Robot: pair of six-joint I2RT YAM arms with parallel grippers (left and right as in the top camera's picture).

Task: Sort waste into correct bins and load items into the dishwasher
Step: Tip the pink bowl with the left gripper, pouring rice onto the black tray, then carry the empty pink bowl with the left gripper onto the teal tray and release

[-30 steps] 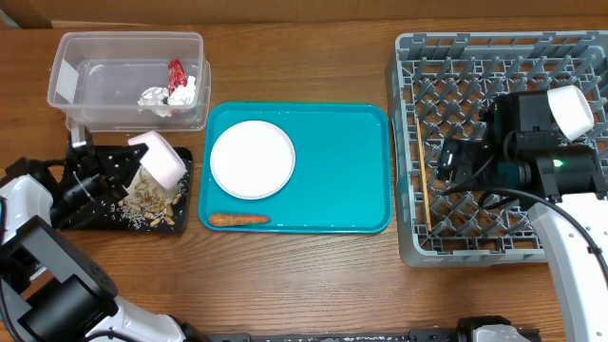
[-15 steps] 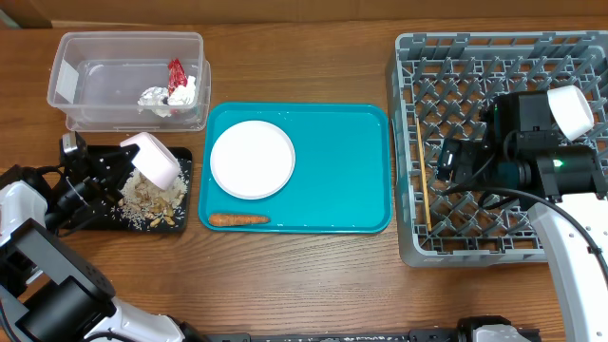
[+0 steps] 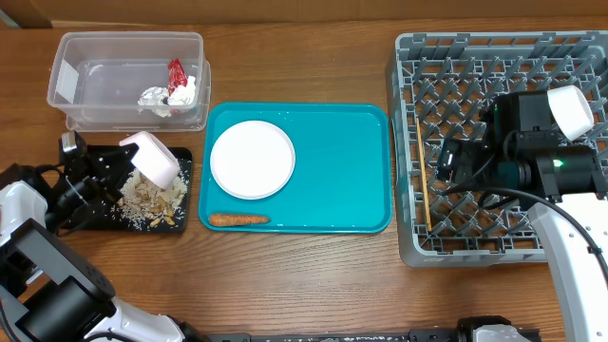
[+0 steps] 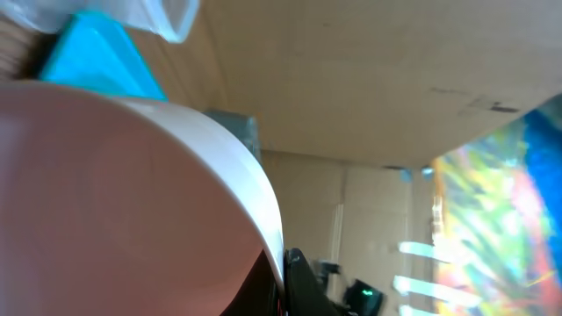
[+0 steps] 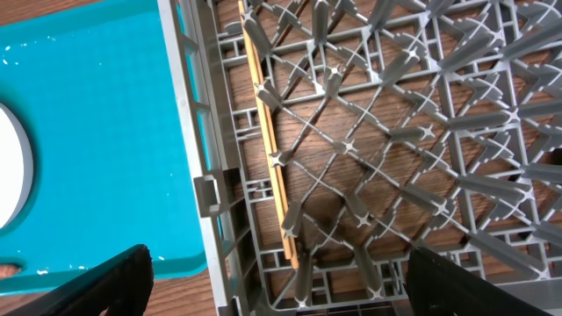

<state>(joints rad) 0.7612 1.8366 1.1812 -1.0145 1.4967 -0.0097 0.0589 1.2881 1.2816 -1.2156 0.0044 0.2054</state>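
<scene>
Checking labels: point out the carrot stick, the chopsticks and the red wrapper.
carrot stick [image 3: 238, 218], overhead view, its middle.
chopsticks [image 5: 268, 132], right wrist view, mid-shaft.
red wrapper [image 3: 175, 75], overhead view, its centre.

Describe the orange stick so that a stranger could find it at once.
Look at the large teal tray in the middle of the overhead view. Near its lower left corner, just below the round white plate, lies the orange stick. It is the only thin, orange thing on the tray.

teal tray [image 3: 342, 176], grey lattice rack [image 3: 407, 190], white plate [image 3: 252, 159]
</scene>
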